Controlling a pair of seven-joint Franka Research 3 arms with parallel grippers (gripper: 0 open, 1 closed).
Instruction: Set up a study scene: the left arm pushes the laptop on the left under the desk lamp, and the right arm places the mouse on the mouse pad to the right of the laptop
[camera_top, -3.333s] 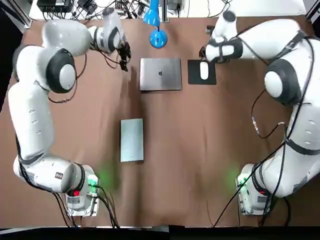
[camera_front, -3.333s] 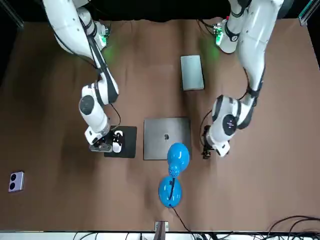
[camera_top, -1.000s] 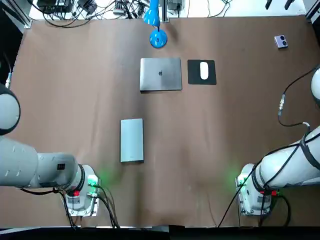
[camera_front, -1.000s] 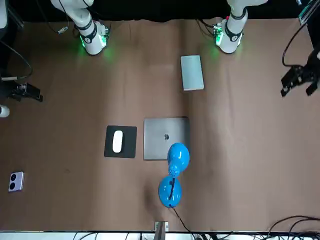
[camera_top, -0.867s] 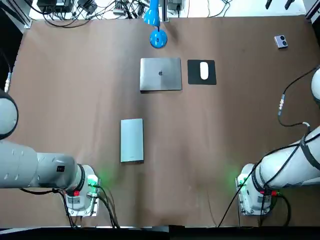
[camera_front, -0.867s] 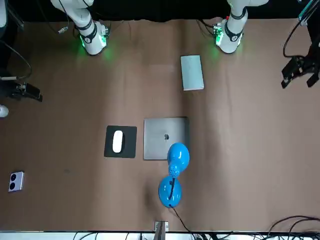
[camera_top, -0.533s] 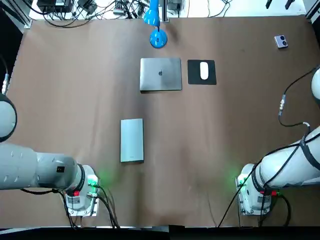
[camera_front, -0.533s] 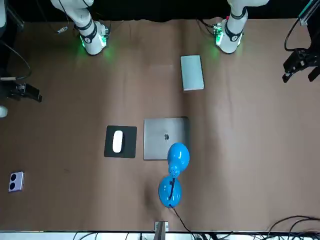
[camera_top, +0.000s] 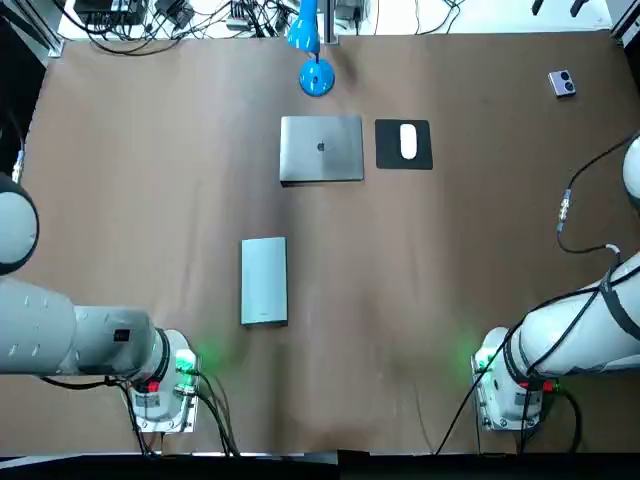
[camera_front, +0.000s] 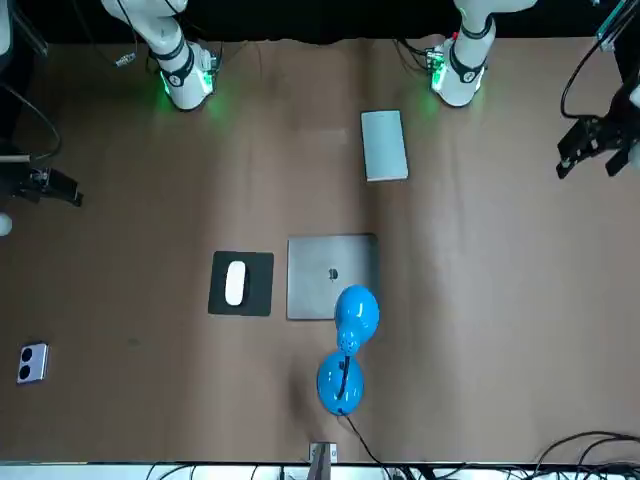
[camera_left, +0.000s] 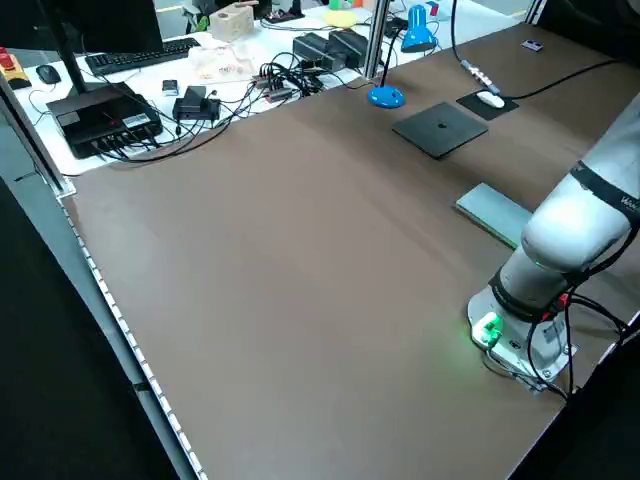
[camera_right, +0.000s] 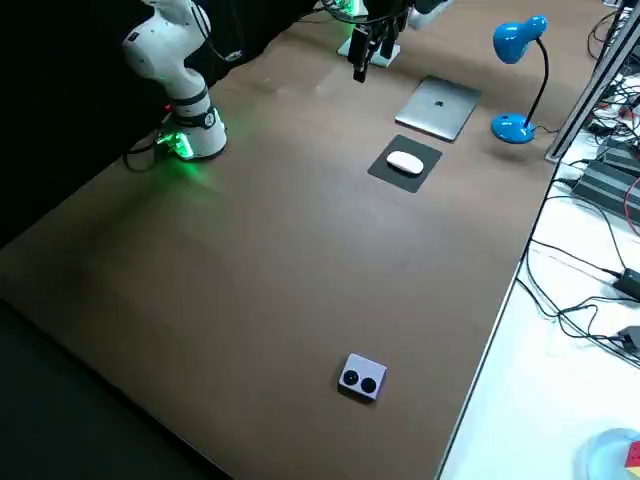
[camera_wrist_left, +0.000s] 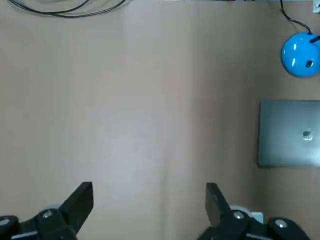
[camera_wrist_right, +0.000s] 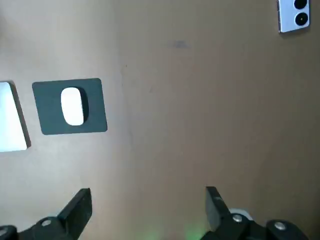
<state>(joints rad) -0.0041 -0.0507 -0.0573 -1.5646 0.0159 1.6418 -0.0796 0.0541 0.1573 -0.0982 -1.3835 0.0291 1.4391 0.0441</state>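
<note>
The closed grey laptop (camera_top: 321, 148) lies just in front of the blue desk lamp (camera_top: 316, 77). To its right, the white mouse (camera_top: 408, 140) rests on the black mouse pad (camera_top: 403, 160). My left gripper (camera_front: 590, 145) hangs high at the table's left edge, open and empty; its wrist view shows the laptop (camera_wrist_left: 290, 132) far off. My right gripper (camera_front: 40, 186) hovers at the table's right edge, also open, with the mouse (camera_wrist_right: 72, 105) and pad (camera_wrist_right: 97, 107) well away from its fingers.
A flat grey-green notebook (camera_top: 264, 280) lies in the middle of the table, nearer the left arm's base (camera_top: 160, 390). A small two-button device (camera_top: 562, 83) sits at the far right corner. Cables and boxes crowd the shelf beyond the far edge.
Both arms have pulled back from the laptop and the mouse pad to the table's sides. In the last half second the left gripper drifted slightly; laptop and mouse stayed put.
</note>
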